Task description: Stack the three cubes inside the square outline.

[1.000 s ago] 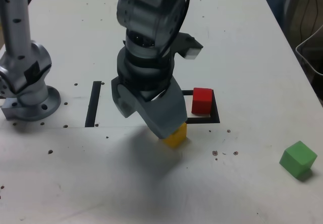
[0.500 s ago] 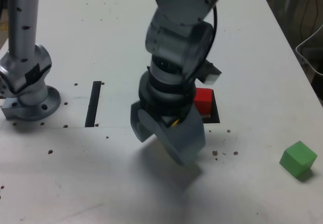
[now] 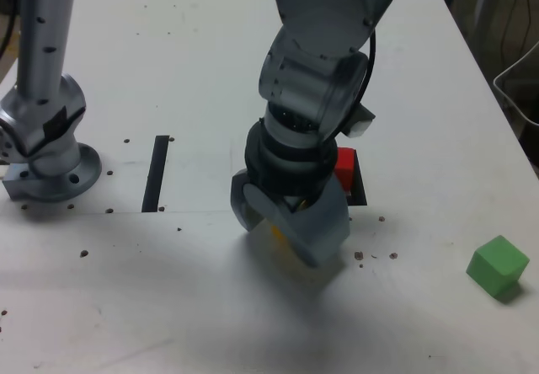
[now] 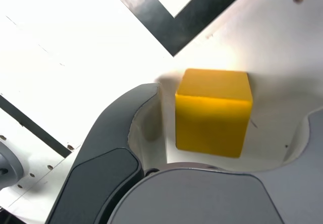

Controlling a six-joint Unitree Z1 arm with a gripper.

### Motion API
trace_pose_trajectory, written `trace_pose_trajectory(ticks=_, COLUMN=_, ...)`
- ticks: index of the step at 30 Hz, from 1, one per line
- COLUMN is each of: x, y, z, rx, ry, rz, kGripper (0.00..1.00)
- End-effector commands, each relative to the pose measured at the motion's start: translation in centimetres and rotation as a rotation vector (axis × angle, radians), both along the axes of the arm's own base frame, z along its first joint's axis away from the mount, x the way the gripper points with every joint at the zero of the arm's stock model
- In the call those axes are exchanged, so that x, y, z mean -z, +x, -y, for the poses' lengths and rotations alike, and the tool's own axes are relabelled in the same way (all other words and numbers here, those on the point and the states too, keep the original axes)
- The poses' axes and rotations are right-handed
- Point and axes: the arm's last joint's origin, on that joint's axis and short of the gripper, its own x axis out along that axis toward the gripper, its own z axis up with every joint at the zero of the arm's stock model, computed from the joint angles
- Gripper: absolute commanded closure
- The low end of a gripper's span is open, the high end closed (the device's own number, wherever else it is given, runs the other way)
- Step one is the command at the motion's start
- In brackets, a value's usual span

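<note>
We find the gripper point(image 4: 212, 148) jaws apart, straddling the yellow cube point(image 4: 213, 112) at frame centre of the wrist view, not yet clamped.

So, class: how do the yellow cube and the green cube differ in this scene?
The yellow cube sits between the open jaws of the gripper; the green cube stands alone, far to the exterior view's right. Yellow is near the square outline; green is well away. Both rest on the table and look alike in size.
</note>
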Motion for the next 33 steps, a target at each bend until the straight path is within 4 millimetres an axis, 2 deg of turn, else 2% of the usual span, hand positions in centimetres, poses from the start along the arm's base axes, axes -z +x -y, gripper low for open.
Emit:
trace_pose_trajectory(ticks=1, x=0.03, y=0.18, z=-0.07, rx=-0.009, ry=0.008, rz=0.004, kGripper=0.14)
trace_pose_trajectory(ticks=8, x=0.03, y=-0.03, z=-0.35, rx=-0.029, ry=0.036, rz=0.001, kGripper=0.27)
trace_pose_trajectory(ticks=22, x=-0.28, y=-0.07, z=-0.47, rx=-0.041, ry=0.055, rz=0.010, kGripper=0.78)
trace_pose_trajectory(ticks=26, x=-0.23, y=-0.08, z=-0.44, rx=-0.042, ry=0.052, rz=0.003, kGripper=0.83)
trace_pose_trajectory(ticks=33, x=-0.95, y=-0.39, z=-0.57, rx=-0.042, ry=0.059, rz=-0.019, kGripper=0.85)
